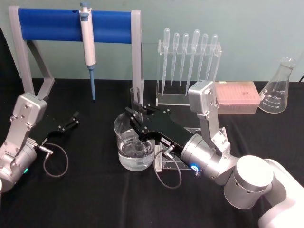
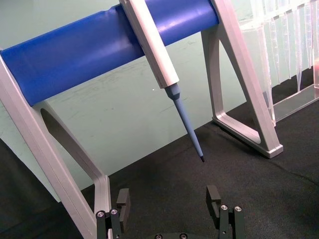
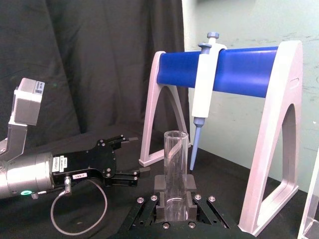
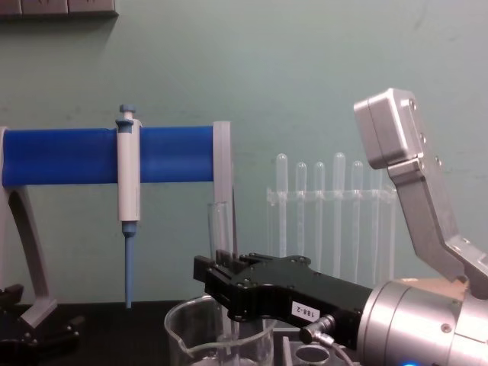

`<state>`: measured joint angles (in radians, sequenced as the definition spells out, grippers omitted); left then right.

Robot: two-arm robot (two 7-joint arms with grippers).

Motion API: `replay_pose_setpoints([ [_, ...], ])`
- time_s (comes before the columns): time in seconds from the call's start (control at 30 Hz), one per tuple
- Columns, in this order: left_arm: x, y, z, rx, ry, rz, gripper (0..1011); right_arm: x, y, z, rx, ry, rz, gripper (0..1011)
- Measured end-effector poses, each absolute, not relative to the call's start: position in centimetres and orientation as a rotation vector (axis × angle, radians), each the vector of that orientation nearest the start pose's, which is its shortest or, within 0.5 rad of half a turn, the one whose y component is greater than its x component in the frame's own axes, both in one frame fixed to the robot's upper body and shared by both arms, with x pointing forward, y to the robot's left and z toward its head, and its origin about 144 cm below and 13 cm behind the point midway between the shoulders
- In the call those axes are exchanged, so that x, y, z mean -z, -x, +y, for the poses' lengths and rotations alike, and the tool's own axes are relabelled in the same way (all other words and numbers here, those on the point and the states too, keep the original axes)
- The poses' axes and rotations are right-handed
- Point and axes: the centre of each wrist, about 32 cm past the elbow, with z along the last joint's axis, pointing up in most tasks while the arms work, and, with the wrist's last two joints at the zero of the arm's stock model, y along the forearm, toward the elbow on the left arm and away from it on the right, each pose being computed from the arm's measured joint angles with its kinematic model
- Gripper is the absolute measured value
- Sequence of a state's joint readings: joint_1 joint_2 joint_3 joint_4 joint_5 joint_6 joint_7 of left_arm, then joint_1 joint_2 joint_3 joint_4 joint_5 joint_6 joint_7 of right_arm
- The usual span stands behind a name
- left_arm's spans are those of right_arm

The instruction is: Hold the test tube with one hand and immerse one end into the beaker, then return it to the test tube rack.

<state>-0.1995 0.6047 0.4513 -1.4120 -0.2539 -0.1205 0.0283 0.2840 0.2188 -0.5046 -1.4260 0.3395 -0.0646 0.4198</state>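
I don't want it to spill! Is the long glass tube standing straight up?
Yes, upright: the long clear glass test tube stands vertical in the right gripper, over the wide clear glass beaker.

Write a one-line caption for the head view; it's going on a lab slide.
Right gripper holds the test tube upright, lower end in the beaker; left gripper open.

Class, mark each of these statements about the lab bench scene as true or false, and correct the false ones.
1. The right gripper is shut on the test tube. True.
2. The test tube is lying flat on the table. False: it stands upright, its lower end inside the beaker.
3. The micropipette hangs on the blue stand. True.
4. The left gripper holds a plastic pipette. False: it is open and empty, off to the left of the beaker.
5. The conical flask sits at the far right. True.
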Motion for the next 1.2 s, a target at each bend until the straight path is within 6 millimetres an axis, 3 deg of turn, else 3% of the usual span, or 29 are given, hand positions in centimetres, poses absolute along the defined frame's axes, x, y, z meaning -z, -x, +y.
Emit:
replay_pose_setpoints([
  [0.27, -114.0, -48.9, 31.0, -1.248, -0.304, -0.285, 1000, -117.1, -50.6, -15.0, 0.700, -0.075, -0.049, 233],
  [0.43, -114.0, -48.9, 31.0, -1.248, -0.305, -0.285, 1000, -119.1, -50.2, -15.2, 0.701, -0.107, -0.080, 233],
  [0.53, -114.0, -48.9, 31.0, -1.248, -0.304, -0.285, 1000, -121.6, -49.7, -15.4, 0.695, -0.135, -0.116, 233],
  [0.73, -114.0, -48.9, 31.0, -1.248, -0.304, -0.285, 1000, -124.6, -48.8, -16.0, 0.695, -0.175, -0.161, 233],
  [0.97, -114.0, -48.9, 31.0, -1.248, -0.304, -0.285, 1000, -127.0, -46.9, -18.5, 0.752, -0.185, -0.184, 233],
  [1.2, -114.0, -48.9, 31.0, -1.248, -0.304, -0.285, 1000, -126.3, -45.6, -21.5, 0.824, -0.141, -0.170, 233],
])
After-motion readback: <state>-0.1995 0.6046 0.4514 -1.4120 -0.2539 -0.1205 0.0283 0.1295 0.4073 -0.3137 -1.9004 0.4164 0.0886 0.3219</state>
